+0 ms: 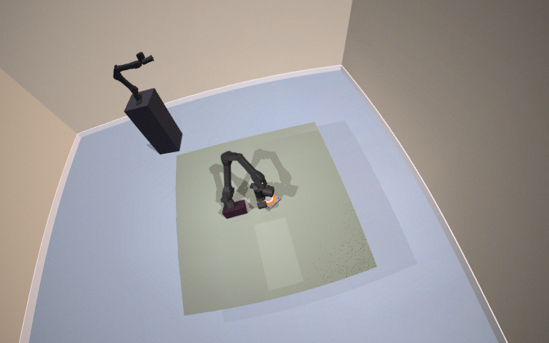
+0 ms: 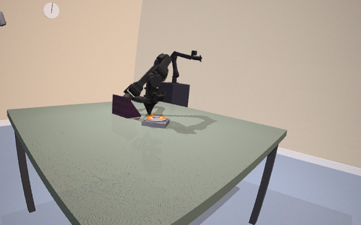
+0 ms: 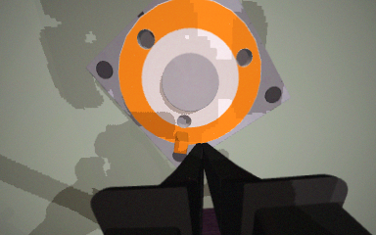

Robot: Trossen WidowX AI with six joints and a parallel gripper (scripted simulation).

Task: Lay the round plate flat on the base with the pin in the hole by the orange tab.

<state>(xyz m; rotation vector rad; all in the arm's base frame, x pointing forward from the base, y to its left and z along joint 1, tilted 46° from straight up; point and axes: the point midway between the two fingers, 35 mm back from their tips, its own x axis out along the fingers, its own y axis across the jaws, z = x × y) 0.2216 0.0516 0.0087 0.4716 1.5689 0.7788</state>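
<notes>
On the green table [image 2: 103,166], the dark arm mount [image 2: 124,106] stands at about 10 o'clock from the grey square base [image 2: 155,123]. In the wrist view the base [image 3: 266,105] is turned like a diamond, with dark corner holes at 9 and 3 o'clock. The round plate [image 3: 134,78], orange with a pale inner ring, sits on the base with the grey post [image 3: 190,82] through its centre. Rim holes show at 11 and 2 o'clock; the hole [image 3: 184,120] next to the orange tab [image 3: 181,142] lies at 6 o'clock, just inside the rim. Whether the pin is inside it cannot be told. The tab sticks out at 6 o'clock, over the base's near corner.

The gripper [image 3: 203,156] is clenched on nothing, its fingertips pressed together just beside the tab's right edge; contact cannot be judged. Arm shadows fall across the table at 3 o'clock from the base.
</notes>
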